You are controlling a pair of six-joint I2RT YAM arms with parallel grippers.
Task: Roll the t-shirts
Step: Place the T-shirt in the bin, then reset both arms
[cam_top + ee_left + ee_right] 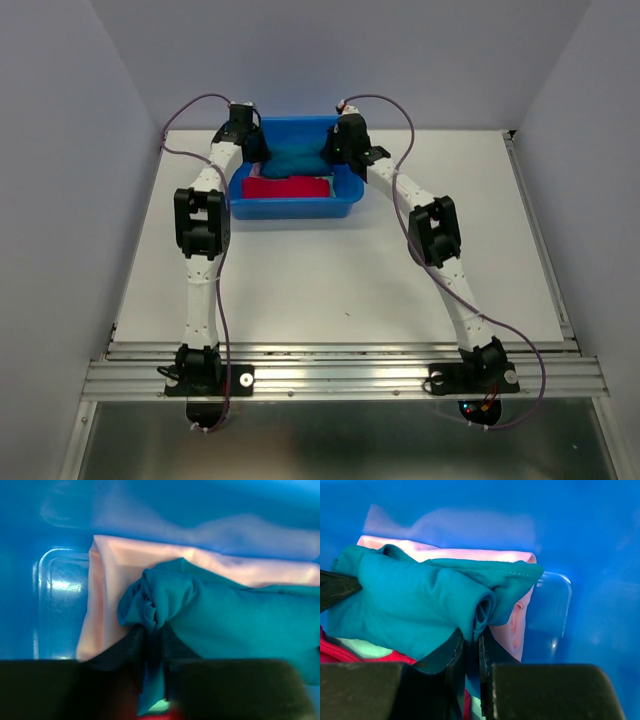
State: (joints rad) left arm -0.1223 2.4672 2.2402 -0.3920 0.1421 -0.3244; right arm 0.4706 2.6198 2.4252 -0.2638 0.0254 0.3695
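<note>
The teal t-shirt (410, 605) — a soft, wrinkled roll — lies on a smooth pink bundle (115, 580) inside the glossy blue plastic tub (290, 209); left fingers (120, 652) and right fingers (492, 652), narrow, pinch its ends.

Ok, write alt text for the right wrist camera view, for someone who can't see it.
The right arm's jaws pinch the rolled end of a teal t-shirt inside a bright blue tub. The teal roll lies on pink cloth, with a bit of red cloth showing at the lower left.
</note>
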